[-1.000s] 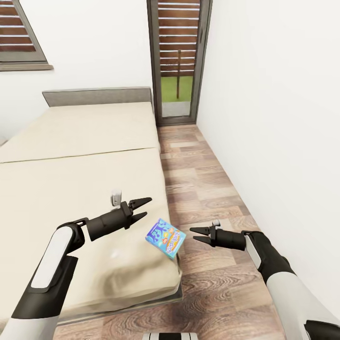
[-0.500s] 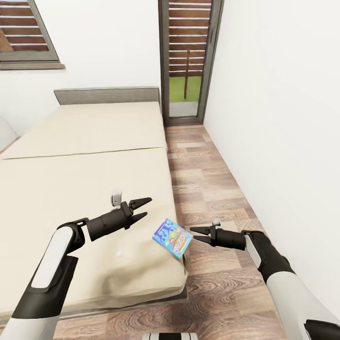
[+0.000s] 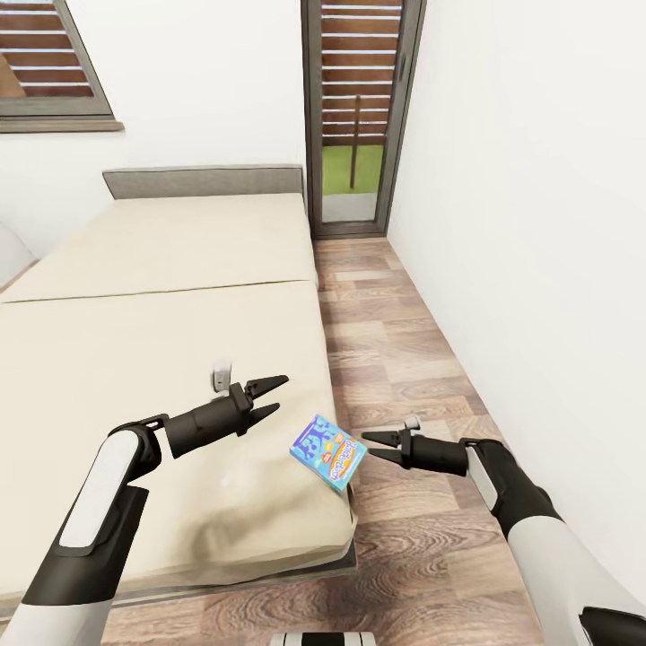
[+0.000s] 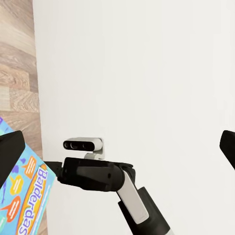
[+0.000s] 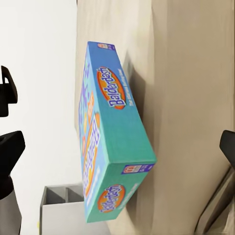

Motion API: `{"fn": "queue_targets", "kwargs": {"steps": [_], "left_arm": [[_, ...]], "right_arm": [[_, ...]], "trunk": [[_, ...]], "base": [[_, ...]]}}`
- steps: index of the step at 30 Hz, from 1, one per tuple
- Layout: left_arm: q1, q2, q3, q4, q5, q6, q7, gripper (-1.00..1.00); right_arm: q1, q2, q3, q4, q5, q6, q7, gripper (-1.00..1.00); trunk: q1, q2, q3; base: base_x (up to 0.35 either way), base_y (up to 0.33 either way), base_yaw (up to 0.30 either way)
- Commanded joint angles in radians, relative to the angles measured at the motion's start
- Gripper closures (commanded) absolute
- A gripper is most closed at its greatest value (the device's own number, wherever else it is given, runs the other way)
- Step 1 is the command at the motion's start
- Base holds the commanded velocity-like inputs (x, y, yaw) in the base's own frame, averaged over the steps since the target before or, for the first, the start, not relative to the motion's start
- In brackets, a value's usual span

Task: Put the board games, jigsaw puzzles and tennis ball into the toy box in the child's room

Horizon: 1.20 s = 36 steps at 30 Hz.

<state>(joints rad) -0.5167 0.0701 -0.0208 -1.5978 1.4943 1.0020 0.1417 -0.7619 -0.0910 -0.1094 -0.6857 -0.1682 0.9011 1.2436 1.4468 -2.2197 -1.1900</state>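
Note:
A blue board game box (image 3: 327, 450) with an orange label lies near the bed's front right corner, its edge close to the mattress side. It also fills the middle of the right wrist view as the board game box (image 5: 110, 142), and a corner of the box (image 4: 22, 196) appears in the left wrist view. My left gripper (image 3: 274, 396) hovers open over the mattress, just left of the box. To the box's right, above the floor, my right gripper (image 3: 368, 446) stands open, its fingertips pointing at the box from a short gap.
The beige bed (image 3: 135, 341) with a grey headboard takes up the left half. Wooden floor (image 3: 395, 359) runs between the bed and the white wall on the right. A glass door (image 3: 354, 117) stands at the far end.
The whole picture shifted right between the earliest frame and half a second ago, so the camera moved. Since then nothing has visibly changed; both arms keep their pose.

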Motion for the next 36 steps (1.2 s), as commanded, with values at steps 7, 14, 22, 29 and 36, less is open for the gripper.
{"fn": "queue_targets", "kwargs": {"steps": [7, 14, 22, 29, 36], "left_arm": [[0.000, 0.001, -0.001, -0.001, 0.011, 0.001, 0.010, -1.00], [0.000, 0.000, -0.001, -0.001, 0.011, 0.001, 0.011, -1.00], [-0.001, -0.001, -0.001, -0.001, 0.011, 0.001, 0.011, -1.00], [-0.001, -0.001, -0.001, 0.000, 0.011, 0.001, 0.011, -1.00], [-0.001, -0.002, -0.001, 0.000, 0.011, 0.001, 0.011, -1.00]], "right_arm": [[0.000, -0.007, -0.001, 0.003, -0.003, 0.005, 0.000, -1.00], [0.001, -0.011, -0.002, 0.005, -0.003, 0.005, 0.000, -1.00], [0.002, -0.013, -0.002, 0.008, -0.003, 0.005, 0.000, -1.00], [0.004, -0.011, -0.001, 0.009, -0.003, 0.005, -0.002, -1.00], [0.007, -0.007, 0.000, 0.009, -0.003, 0.004, -0.002, -1.00]], "trunk": [[0.000, 0.000, -0.001], [0.000, 0.000, -0.001], [0.000, 0.000, -0.001], [0.000, 0.000, -0.001], [0.000, 0.000, -0.001]], "base": [[0.000, 0.000, 0.003], [0.000, 0.000, 0.001], [0.000, 0.000, 0.000], [0.000, 0.000, 0.000], [0.000, 0.000, 0.000]]}}
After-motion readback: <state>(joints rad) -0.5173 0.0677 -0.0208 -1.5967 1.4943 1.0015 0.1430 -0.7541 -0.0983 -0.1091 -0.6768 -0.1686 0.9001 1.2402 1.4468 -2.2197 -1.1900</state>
